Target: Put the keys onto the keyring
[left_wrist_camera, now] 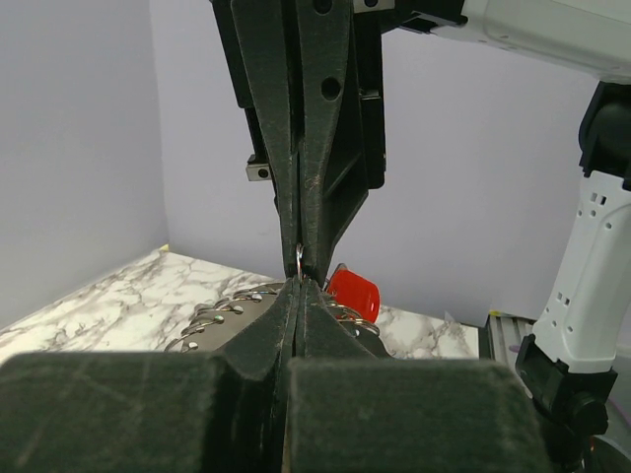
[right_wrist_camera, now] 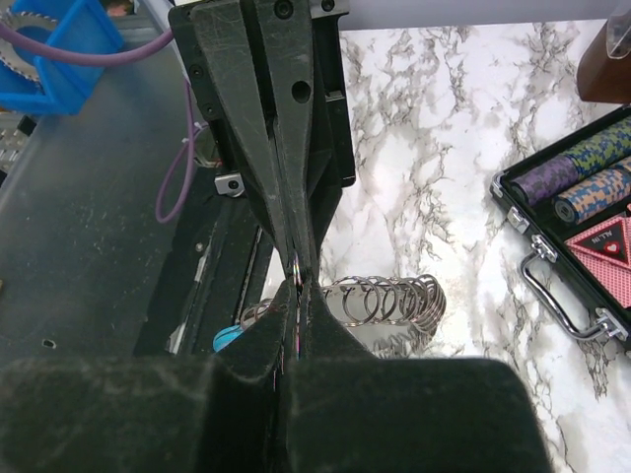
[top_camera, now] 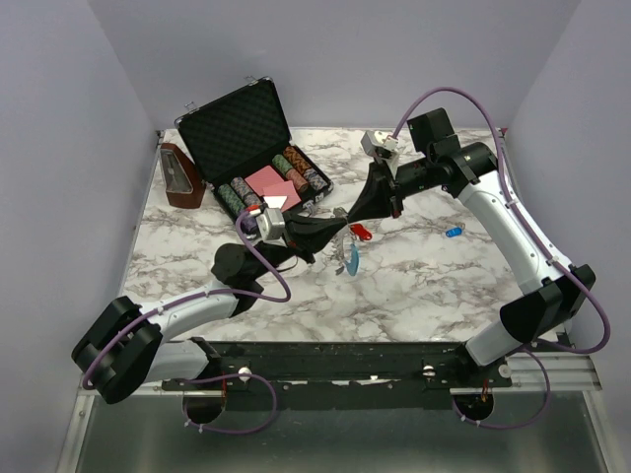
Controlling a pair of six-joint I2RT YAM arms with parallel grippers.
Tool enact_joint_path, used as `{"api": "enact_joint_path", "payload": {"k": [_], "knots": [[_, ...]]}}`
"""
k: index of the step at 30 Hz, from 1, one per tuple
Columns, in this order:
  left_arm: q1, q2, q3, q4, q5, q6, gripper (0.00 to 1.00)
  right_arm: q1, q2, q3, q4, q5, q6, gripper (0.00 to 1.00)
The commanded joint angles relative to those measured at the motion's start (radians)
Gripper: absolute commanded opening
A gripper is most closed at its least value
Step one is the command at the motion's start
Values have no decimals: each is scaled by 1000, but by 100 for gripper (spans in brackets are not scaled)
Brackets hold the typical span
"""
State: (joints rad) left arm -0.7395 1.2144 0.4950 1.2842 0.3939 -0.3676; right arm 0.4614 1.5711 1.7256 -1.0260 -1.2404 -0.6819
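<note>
**Arms meet tip to tip**

Both arms reach high over the desk (top_camera: pixel 444 296). Left fingers (left_wrist_camera: pixel 299 289) and right fingers (right_wrist_camera: pixel 299 288) each pinch the keyring (right_wrist_camera: pixel 394 301) tight. The red key (left_wrist_camera: pixel 353 293) is beside them; the blue key (top_camera: pixel 454 232) lies apart.

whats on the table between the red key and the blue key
Nothing. In the top view the stretch of table between the red key and the blue key is bare marble.
</note>
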Motion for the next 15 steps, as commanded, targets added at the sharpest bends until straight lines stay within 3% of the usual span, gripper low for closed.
{"api": "enact_joint_path", "payload": {"k": [1, 4, 5, 6, 8, 12, 15], "knots": [[3, -4, 27, 84, -6, -2, 0, 10, 6, 20, -51, 7, -28, 0], [5, -13, 39, 28, 6, -4, 0, 8, 9, 41, -63, 56, -28, 0], [8, -22, 42, -2, 17, -4, 9, 11, 10, 48, -72, 79, -36, 0], [12, -33, 42, -34, 31, -4, 28, 13, 13, 57, -91, 102, -45, 0], [22, -67, 37, -103, 52, -4, 49, 17, 30, 84, -159, 145, -102, 0], [45, -171, 48, -348, 83, 44, 69, 26, 78, 163, -337, 258, -243, 1], [75, -222, 102, -575, 143, 94, 74, 37, 92, 201, -391, 352, -288, 0]]}}
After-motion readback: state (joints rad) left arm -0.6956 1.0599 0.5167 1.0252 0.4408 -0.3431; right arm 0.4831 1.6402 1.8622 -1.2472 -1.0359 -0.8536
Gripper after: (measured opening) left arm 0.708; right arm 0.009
